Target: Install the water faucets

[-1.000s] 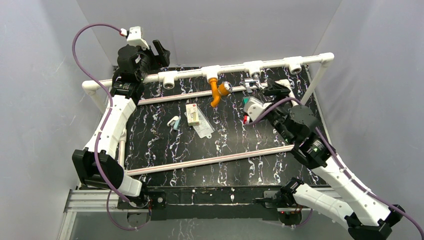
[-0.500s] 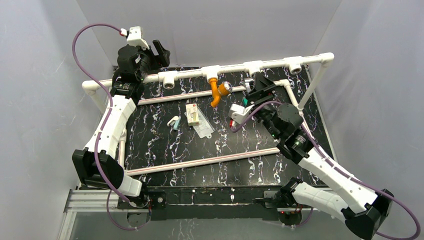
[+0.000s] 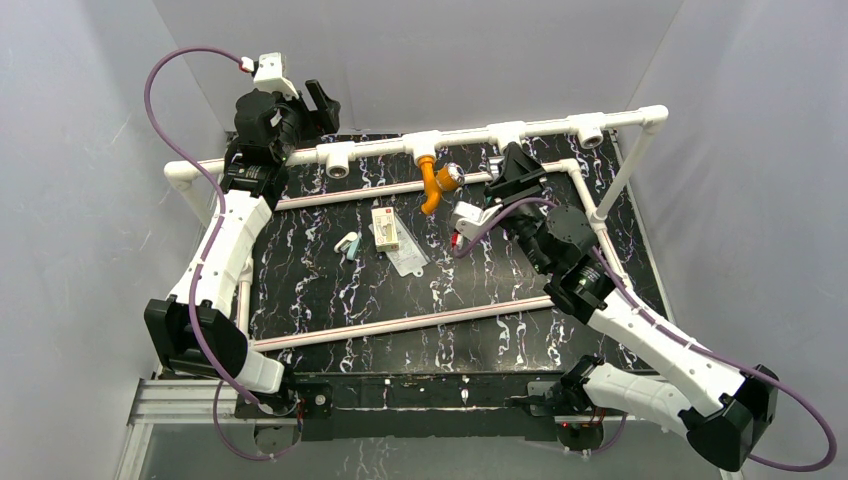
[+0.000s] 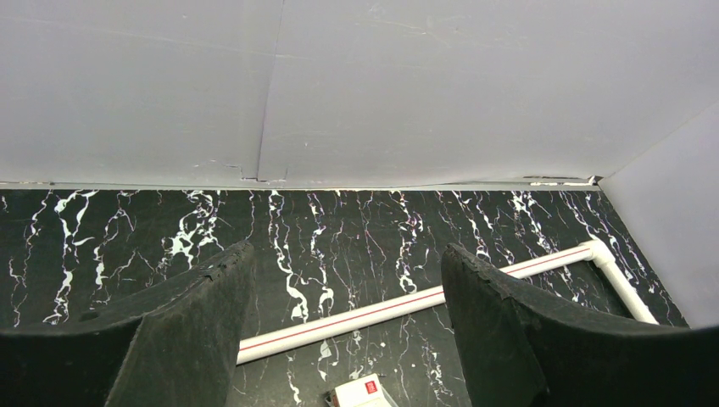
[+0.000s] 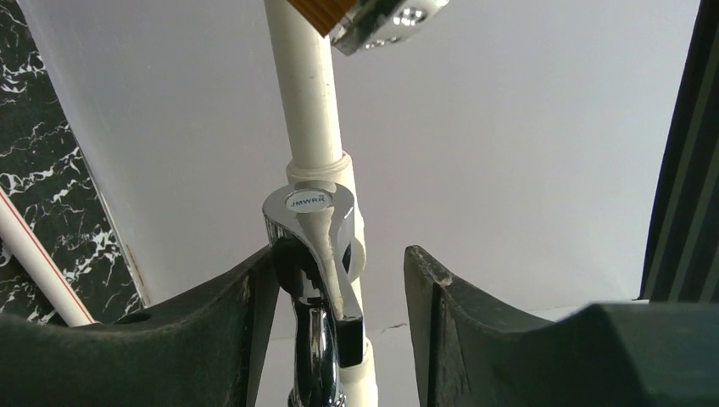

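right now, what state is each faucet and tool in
orange plastic faucet, hanging from a tee socket
silvery chrome lever-handled faucet, against the white pipe, seating unclear
left tool, open, empty
right tool, open around the chrome faucet, gap on one side

The chrome faucet stands between the fingers of the right pincer. It sits close against one finger, with a clear gap to the other. Its shiny round cap bears small lettering, and the lever runs down from it toward the pincer's palm. Behind it is a fitting on the white pipe.

The orange faucet hangs from that pipe just to the left of the pincer's tips. Its spout curves downward and its shiny round knob points toward the pincer.
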